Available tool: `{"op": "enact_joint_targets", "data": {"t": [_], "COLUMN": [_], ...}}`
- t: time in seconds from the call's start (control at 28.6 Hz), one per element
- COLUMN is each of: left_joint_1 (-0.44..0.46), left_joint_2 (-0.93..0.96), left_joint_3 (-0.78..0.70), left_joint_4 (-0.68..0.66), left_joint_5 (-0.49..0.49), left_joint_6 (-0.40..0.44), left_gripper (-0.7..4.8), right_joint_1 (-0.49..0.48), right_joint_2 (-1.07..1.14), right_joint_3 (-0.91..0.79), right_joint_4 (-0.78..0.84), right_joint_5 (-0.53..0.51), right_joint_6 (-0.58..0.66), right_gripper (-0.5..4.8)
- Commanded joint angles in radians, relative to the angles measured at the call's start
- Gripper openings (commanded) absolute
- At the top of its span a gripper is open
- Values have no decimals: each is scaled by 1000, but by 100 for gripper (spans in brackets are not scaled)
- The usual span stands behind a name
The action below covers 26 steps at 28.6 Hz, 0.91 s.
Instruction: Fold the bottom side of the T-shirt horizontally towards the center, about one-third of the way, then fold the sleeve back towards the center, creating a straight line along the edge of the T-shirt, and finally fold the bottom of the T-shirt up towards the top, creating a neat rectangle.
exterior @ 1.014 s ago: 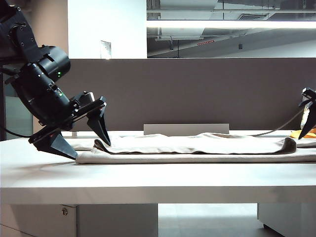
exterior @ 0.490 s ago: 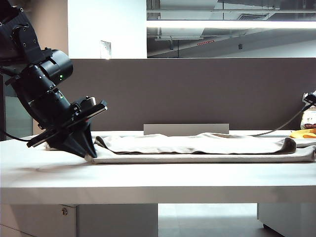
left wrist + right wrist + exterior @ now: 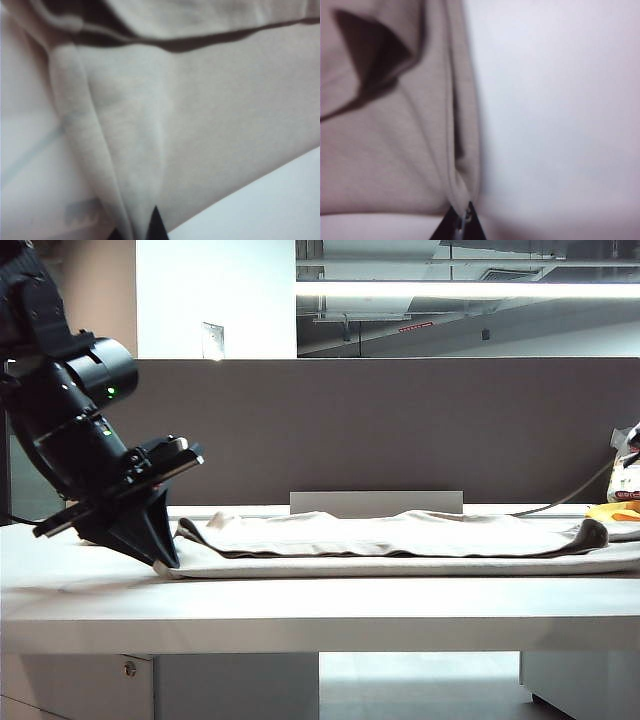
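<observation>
The large pale beige cloth T-shirt (image 3: 400, 540) lies flat and already partly folded along the white counter (image 3: 300, 610), stretching almost from one side to the other, with a raised fold running along its top layer.

At the left end the left gripper (image 3: 165, 562) is pressed together on the shirt's near corner; its wrist view shows the cloth gathered into a ridge that runs straight into the closed black tips (image 3: 150, 227). The right gripper (image 3: 461, 225) is outside the exterior view, but its own camera shows it likewise pinching a bunched edge of the T-shirt, with bare counter beside it.

With both ends clamped, the step in hand looks like a drag of the whole folded shirt across the counter towards its near edge. The next move probably calls for both arms to keep the cloth low, pull it a little further towards the counter's near edge, and then let go.
</observation>
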Motion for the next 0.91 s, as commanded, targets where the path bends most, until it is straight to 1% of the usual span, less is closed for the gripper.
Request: {"op": "enact_joint_targets", "data": {"t": [0.03, 0.17, 0.35, 0.45, 0.59, 0.8, 0.91], "left_joint_1": [-2, -2, -4, -28, -75, -77, -77], "left_joint_2": [-62, -151, -238, -303, -368, -496, -523], "left_joint_3": [-64, -164, -254, -325, -388, -496, -508], "left_joint_4": [33, 38, 37, 35, 27, 28, 32], "left_joint_5": [0, 0, 8, 6, 0, -1, -2], "left_joint_6": [-7, -11, -12, -24, -47, -73, -76], "left_gripper": [-6, -6, -6, -6, -6, -6, -6], "right_joint_1": [-2, -3, -22, -46, -68, -68, -68], "right_joint_2": [-58, -176, -318, -400, -473, -544, -546], "right_joint_3": [-47, -164, -313, -391, -432, -460, -460], "right_joint_4": [29, 29, 18, -2, -40, -73, -76], "right_joint_5": [2, 15, 17, 17, 2, -7, -6], "right_joint_6": [-5, -4, -1, -1, -6, -5, -5], "right_gripper": [-6, -6, -6, -6, -6, -6, -6]}}
